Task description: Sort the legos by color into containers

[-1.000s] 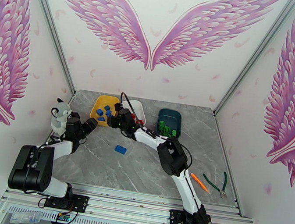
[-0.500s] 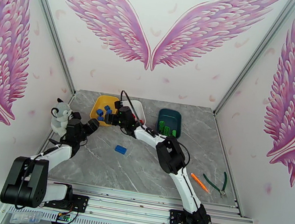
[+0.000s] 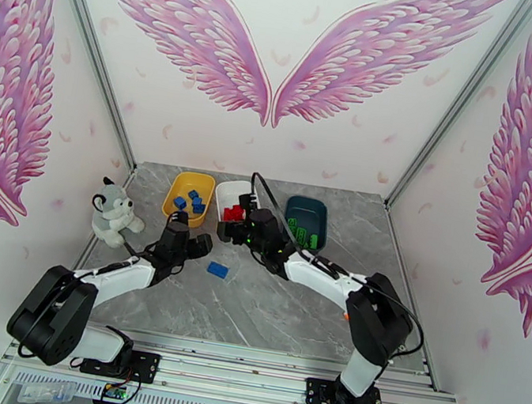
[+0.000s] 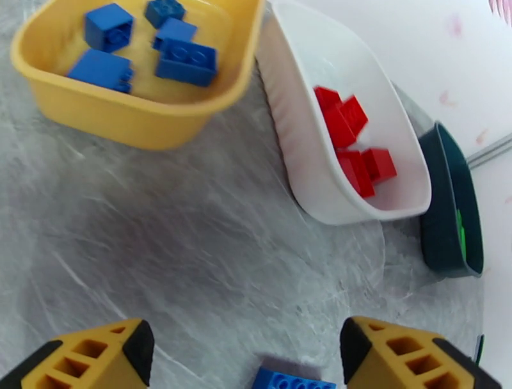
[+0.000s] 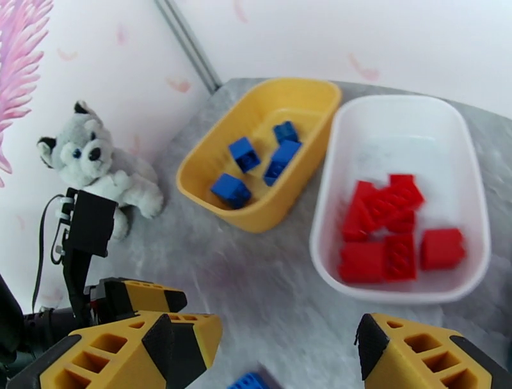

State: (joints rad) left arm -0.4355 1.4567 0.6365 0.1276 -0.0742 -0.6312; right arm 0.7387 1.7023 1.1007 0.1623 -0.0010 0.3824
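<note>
Clearly both arms crowd one spot. The left end effector (image 4: 246, 358) stands open and empty, with the loose blue brick (image 4: 294, 379) showing between its two fingers at the bottom edge of its wrist view. The right end effector (image 5: 288, 355), also open and empty, hangs near that same brick. If both go for it they could knock together, or a finger could shove the brick across the counter (image 3: 266, 311) instead of closing round it.

The yellow tray (image 4: 128, 115) holding the other blue bricks (image 4: 185, 61) sits just beside the white tray (image 4: 301, 166) of red bricks (image 5: 384, 224), so a careless release near those rims could land in the wrong one.

The top view shows how close the arms are, and green bricks (image 3: 299, 233) in the teal tray (image 3: 307, 207). From the left wrist that tray is seen edge-on. The right wrist view adds the toy husky (image 5: 96, 166), apart from the trays.
</note>
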